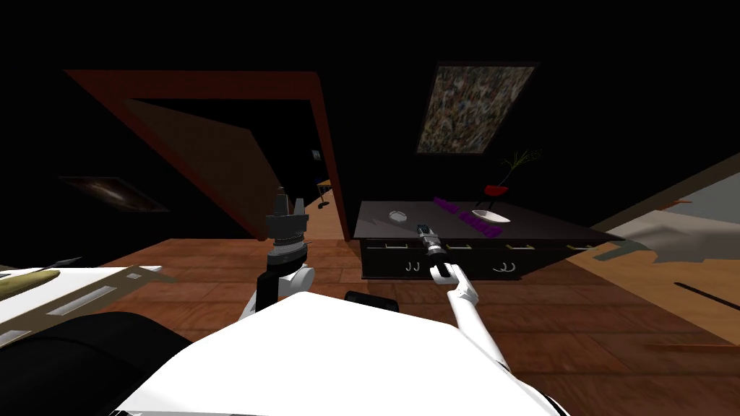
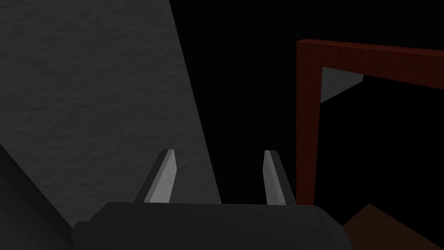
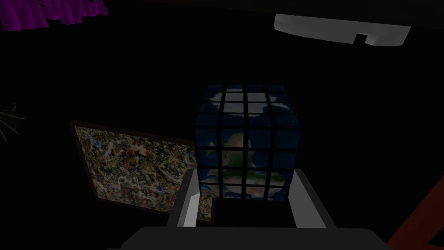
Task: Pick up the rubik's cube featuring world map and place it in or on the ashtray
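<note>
A cube (image 3: 247, 143) printed with blue sea and green land on black-lined tiles sits between my right gripper's (image 3: 245, 178) fingers, which press its two sides. In the head view the right gripper (image 1: 421, 230) reaches over the front part of a dark dresser top (image 1: 549, 225). The ashtray (image 1: 397, 215), a small pale round dish with a notched rim, lies on that top just left of the gripper and beyond the cube in the right wrist view (image 3: 338, 30). My left gripper (image 2: 219, 173) is raised in front of my chest (image 1: 287, 201), open and holding nothing.
The dresser (image 1: 462, 256) has drawers with pale handles. On it lie a purple strip (image 1: 470, 217), a white bowl (image 1: 491, 215) and a red vase with a twig (image 1: 496, 190). A speckled painting (image 1: 473, 108) hangs above. A red-brown door frame (image 1: 325, 144) stands to the left.
</note>
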Controlling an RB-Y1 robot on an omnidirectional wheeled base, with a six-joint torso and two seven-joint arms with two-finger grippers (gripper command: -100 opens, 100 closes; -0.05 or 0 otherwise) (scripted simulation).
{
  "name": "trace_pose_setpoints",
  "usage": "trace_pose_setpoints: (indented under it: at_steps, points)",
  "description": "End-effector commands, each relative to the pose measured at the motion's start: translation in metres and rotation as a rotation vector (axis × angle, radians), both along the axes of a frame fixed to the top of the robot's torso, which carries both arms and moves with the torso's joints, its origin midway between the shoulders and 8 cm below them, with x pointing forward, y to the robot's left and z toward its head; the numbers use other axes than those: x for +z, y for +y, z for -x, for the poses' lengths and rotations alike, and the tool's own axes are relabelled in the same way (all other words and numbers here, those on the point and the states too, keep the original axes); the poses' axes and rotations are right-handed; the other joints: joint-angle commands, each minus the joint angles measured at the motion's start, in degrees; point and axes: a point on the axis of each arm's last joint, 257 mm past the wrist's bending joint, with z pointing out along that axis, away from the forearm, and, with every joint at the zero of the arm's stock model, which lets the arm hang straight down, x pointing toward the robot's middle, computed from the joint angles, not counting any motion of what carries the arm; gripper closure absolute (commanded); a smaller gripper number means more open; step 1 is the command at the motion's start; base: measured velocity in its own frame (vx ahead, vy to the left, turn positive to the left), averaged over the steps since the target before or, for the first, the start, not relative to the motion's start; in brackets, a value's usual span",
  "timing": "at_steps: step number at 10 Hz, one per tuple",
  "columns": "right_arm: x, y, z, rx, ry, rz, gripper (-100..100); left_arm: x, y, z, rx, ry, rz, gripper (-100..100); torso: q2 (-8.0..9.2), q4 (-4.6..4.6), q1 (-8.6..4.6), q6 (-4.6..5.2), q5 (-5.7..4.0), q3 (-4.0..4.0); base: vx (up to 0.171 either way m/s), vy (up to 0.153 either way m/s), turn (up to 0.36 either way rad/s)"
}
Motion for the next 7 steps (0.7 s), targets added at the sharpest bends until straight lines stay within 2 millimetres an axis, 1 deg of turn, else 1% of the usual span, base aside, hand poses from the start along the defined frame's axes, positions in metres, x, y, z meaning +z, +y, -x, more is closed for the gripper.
trace_pose_setpoints:
  at_steps: [1, 2, 4, 5, 7]
  points:
    - [0.003, 0.007, -0.009, 0.002, -0.004, 0.038, 100, 0.000, 0.000, 0.000, 0.000, 0.000, 0.000, 0, 0.00, 0.00, 0.00, 0.00, 0.00, 0.00, -0.018, 0.038, -0.065]
    - [0.003, 0.010, -0.015, 0.002, -0.002, 0.052, 100, 0.000, 0.000, 0.000, 0.000, 0.000, 0.000, 0, -0.05, -0.01, -0.03, -0.04, 0.00, -0.03, 0.004, 0.019, -0.014]
    - [0.003, 0.016, -0.026, 0.001, 0.004, 0.067, 100, 0.000, 0.000, 0.000, 0.000, 0.000, 0.000, 0, -0.26, -0.04, -0.14, -0.14, -0.03, -0.14, 0.034, -0.008, 0.064]
    - [0.003, 0.021, -0.035, 0.001, 0.010, 0.075, 100, 0.000, 0.000, 0.000, 0.000, 0.000, 0.000, 0, -0.35, -0.06, -0.20, -0.15, -0.06, -0.20, 0.076, -0.024, 0.116]
    - [0.003, 0.027, -0.044, 0.002, 0.018, 0.082, 100, 0.000, 0.000, 0.000, 0.000, 0.000, 0.000, 0, -0.58, -0.12, -0.26, -0.21, -0.11, -0.33, 0.095, -0.019, 0.084]
